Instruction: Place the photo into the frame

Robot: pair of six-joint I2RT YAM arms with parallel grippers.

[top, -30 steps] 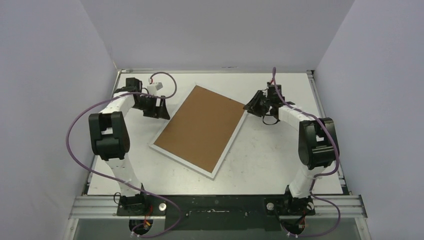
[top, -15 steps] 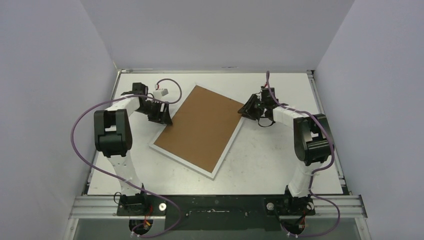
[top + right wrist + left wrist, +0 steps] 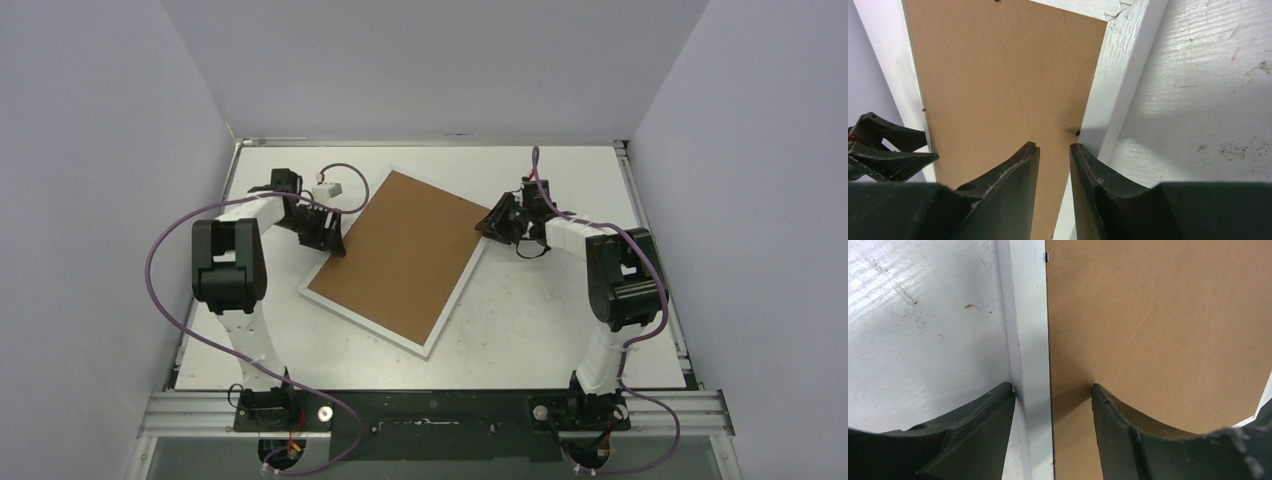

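Note:
The white frame (image 3: 455, 300) lies face down and slanted on the table, with a brown backing board (image 3: 400, 255) filling its back. The photo is hidden. My left gripper (image 3: 335, 240) is open at the frame's left edge. In the left wrist view (image 3: 1052, 387) its fingers straddle the white rail (image 3: 1028, 340), one over the table and one over the board (image 3: 1158, 315). My right gripper (image 3: 492, 222) is at the frame's right edge. In the right wrist view (image 3: 1054, 145) its jaws stand a narrow gap apart, holding nothing, over the board (image 3: 998, 75) beside the rail (image 3: 1118, 75).
The white table (image 3: 560, 320) is scuffed and enclosed by grey walls on three sides. Purple cables loop from both arms, and a small white connector (image 3: 325, 187) hangs near the left wrist. The left gripper's fingers (image 3: 888, 150) show across the frame in the right wrist view.
Both grippers have moved inward and down to the frame's edges, the left one to the right and nearer, the right one to the left. The frame has not moved.

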